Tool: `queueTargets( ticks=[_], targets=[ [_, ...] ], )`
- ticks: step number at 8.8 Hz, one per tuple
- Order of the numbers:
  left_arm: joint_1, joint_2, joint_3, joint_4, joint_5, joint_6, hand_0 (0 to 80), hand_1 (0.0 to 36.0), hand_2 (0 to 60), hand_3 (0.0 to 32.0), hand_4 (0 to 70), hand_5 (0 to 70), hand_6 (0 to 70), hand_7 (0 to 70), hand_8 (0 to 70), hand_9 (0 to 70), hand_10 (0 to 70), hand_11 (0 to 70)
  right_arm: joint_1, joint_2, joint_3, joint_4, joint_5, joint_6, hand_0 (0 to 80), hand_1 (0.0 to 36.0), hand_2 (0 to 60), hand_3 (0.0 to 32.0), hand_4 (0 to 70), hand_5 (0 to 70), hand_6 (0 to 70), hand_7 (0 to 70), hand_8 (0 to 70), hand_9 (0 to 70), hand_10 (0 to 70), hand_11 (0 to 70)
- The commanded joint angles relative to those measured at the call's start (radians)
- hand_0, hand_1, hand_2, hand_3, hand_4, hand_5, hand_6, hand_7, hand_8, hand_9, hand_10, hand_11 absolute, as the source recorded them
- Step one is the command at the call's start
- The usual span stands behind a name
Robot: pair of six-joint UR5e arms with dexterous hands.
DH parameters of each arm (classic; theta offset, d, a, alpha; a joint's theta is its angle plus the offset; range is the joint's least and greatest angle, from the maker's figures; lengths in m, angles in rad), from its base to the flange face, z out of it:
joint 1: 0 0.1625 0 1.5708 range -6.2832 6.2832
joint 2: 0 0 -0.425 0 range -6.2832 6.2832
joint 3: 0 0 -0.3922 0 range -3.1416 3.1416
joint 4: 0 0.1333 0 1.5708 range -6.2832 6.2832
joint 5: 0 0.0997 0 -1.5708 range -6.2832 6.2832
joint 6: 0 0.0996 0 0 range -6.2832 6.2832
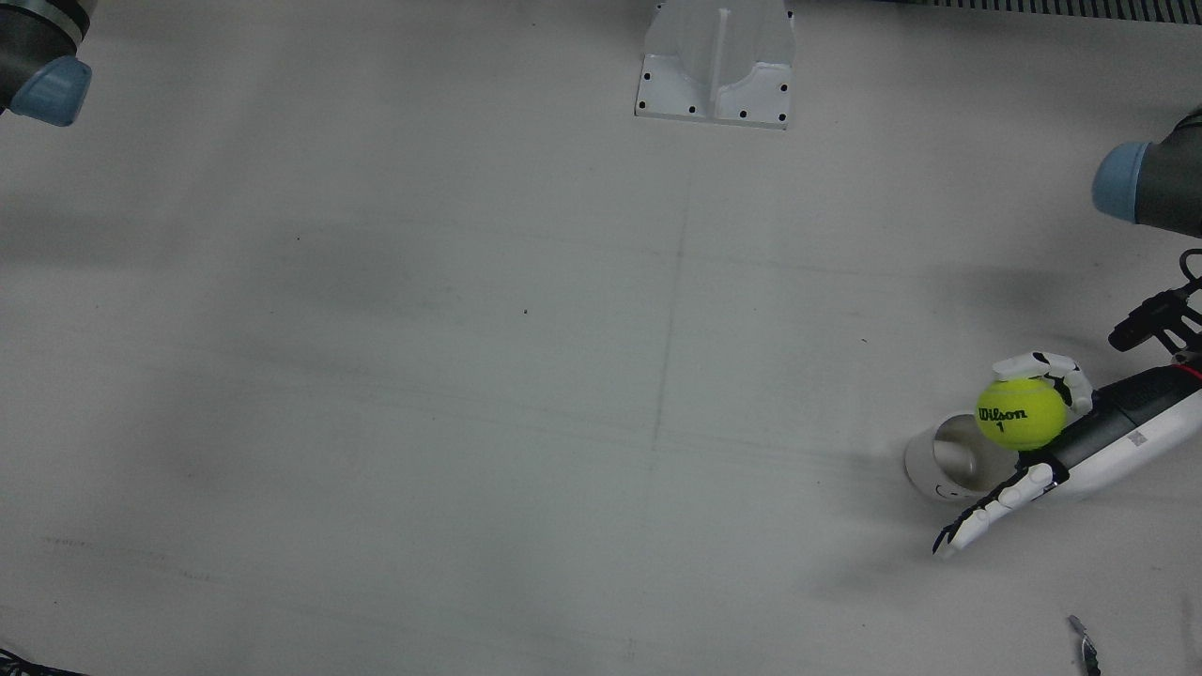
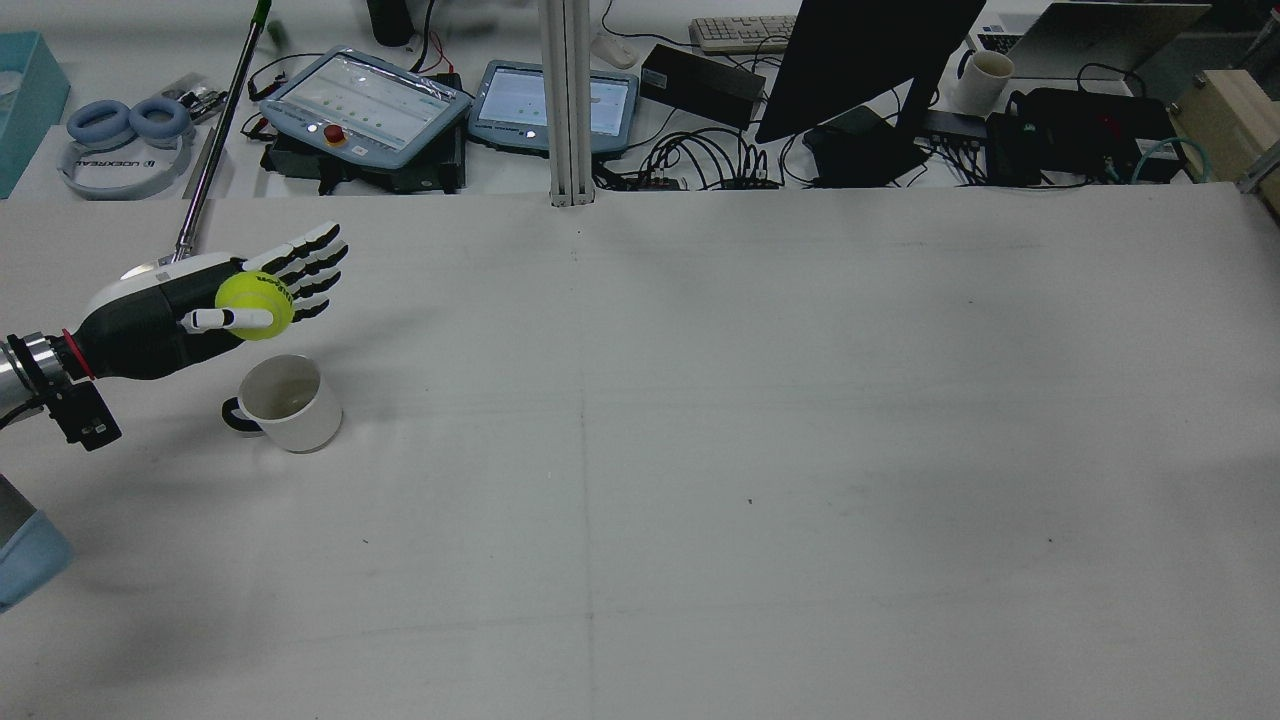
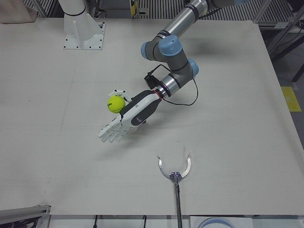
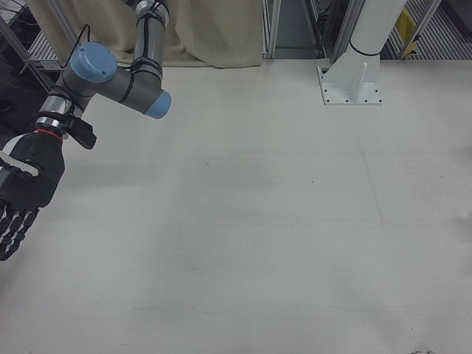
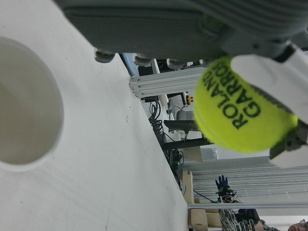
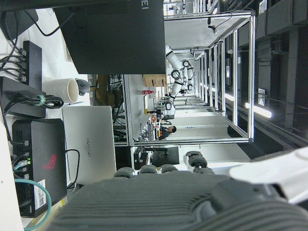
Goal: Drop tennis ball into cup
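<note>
While above the cup [image 2: 285,402], tennis ball [image 2: 254,305] pinched in left robot hand [image 2: 215,300], fingers outstretched.

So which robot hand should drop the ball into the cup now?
Left. The left robot hand already holds the tennis ball just above the cup, overlapping its rim from above. The right robot hand is empty, at the table's far side.

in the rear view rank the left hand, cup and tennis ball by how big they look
1. left hand, largest, from wrist to outstretched fingertips
2. cup, mouth wider than the ball
3. tennis ball, smallest, partly covered by a finger
</note>
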Motion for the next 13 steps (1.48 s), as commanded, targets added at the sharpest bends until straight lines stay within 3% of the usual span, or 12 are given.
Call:
queueTargets(
  ticks=[1, 2, 3, 4, 5, 6, 9, 10, 11, 12, 13],
  targets=[
    [0.001, -0.008, 0.003, 0.003, 0.001, -0.003, 66.0, 35.0, 20.0, 17.6, 0.0, 6.3, 0.0, 0.0, 0.0, 0.0, 0.0, 2.1, 0.0, 0.0, -0.002, 0.0, 0.0, 0.0, 0.0, 0.0, 0.0, 0.0, 0.0, 0.0, 0.0, 0.0, 0.0, 0.0, 0.0, 0.0],
    [0.003, -0.008, 0.004, 0.003, 0.001, -0.006, 80.0, 36.0, 13.6, 16.8, 0.0, 10.9, 0.0, 0.0, 0.0, 0.0, 0.6, 6.1, 0.0, 0.0, 0.0, 0.0, 0.0, 0.0, 0.0, 0.0, 0.0, 0.0, 0.0, 0.0, 0.0, 0.0, 0.0, 0.0, 0.0, 0.0],
    [0.004, -0.01, 0.006, 0.003, 0.001, -0.008, 80.0, 36.0, 15.1, 18.6, 0.0, 12.8, 0.0, 0.0, 0.0, 0.0, 1.3, 7.8, 0.0, 0.0, 0.0, 0.0, 0.0, 0.0, 0.0, 0.0, 0.0, 0.0, 0.0, 0.0, 0.0, 0.0, 0.0, 0.0, 0.0, 0.0],
    [0.003, -0.01, 0.006, -0.003, 0.001, -0.011, 55.1, 30.7, 31.7, 19.0, 0.0, 5.0, 0.0, 0.0, 0.0, 0.0, 0.2, 2.5, 0.0, 0.0, 0.002, 0.0, 0.0, 0.0, 0.0, 0.0, 0.0, 0.0, 0.0, 0.0, 0.0, 0.0, 0.0, 0.0, 0.0, 0.0],
    [0.001, -0.01, 0.003, -0.002, 0.001, -0.01, 0.0, 9.8, 57.6, 17.8, 0.0, 0.0, 0.0, 0.0, 0.0, 0.0, 0.0, 0.0, 0.0, 0.0, 0.002, 0.0, 0.0, 0.0, 0.0, 0.0, 0.0, 0.0, 0.0, 0.0, 0.0, 0.0, 0.0, 0.0, 0.0, 0.0],
    [0.001, -0.01, 0.001, 0.003, 0.002, -0.01, 0.0, 4.6, 55.7, 17.4, 0.0, 0.0, 0.0, 0.0, 0.0, 0.0, 0.0, 0.0, 0.0, 0.0, 0.002, 0.0, 0.0, 0.0, 0.0, 0.0, 0.0, 0.0, 0.0, 0.0, 0.0, 0.0, 0.0, 0.0, 0.0, 0.0],
    [-0.005, -0.01, -0.002, 0.011, 0.002, -0.014, 0.0, 5.6, 57.1, 17.0, 0.0, 0.0, 0.0, 0.0, 0.0, 0.0, 0.0, 0.0, 0.0, 0.0, 0.002, 0.0, 0.0, 0.0, 0.0, 0.0, 0.0, 0.0, 0.0, 0.0, 0.0, 0.0, 0.0, 0.0, 0.0, 0.0],
    [-0.063, -0.01, -0.005, 0.011, 0.007, -0.019, 0.0, 4.1, 49.8, 15.4, 0.0, 0.0, 0.0, 0.0, 0.0, 0.0, 0.0, 0.0, 0.0, 0.0, 0.002, 0.0, 0.0, 0.0, 0.0, 0.0, 0.0, 0.0, 0.0, 0.0, 0.0, 0.0, 0.0, 0.0, 0.0, 0.0],
    [-0.136, -0.007, -0.028, 0.047, 0.004, -0.043, 0.0, 3.1, 40.8, 9.8, 0.0, 0.0, 0.0, 3.8, 0.0, 0.0, 0.0, 0.0, 0.0, 0.0, 0.002, 0.0, 0.0, 0.0, 0.0, 0.0, 0.0, 0.0, 0.0, 0.0, 0.0, 0.0, 0.0, 0.0, 0.0, 0.0],
    [-0.207, -0.004, -0.072, 0.113, -0.001, -0.065, 0.0, 8.9, 39.0, 4.8, 0.0, 0.1, 0.0, 6.1, 0.0, 0.0, 0.0, 0.0, 0.0, 0.0, 0.002, 0.0, 0.0, 0.0, 0.0, 0.0, 0.0, 0.0, 0.0, 0.0, 0.0, 0.0, 0.0, 0.0, 0.0, 0.0],
    [-0.283, -0.008, -0.122, 0.199, -0.001, -0.066, 54.7, 30.4, 27.4, 2.8, 0.0, 4.1, 0.0, 7.0, 0.0, 0.0, 0.5, 3.4, 0.0, 0.0, 0.002, 0.0, 0.0, 0.0, 0.0, 0.0, 0.0, 0.0, 0.0, 0.0, 0.0, 0.0, 0.0, 0.0, 0.0, 0.0]
  ],
)
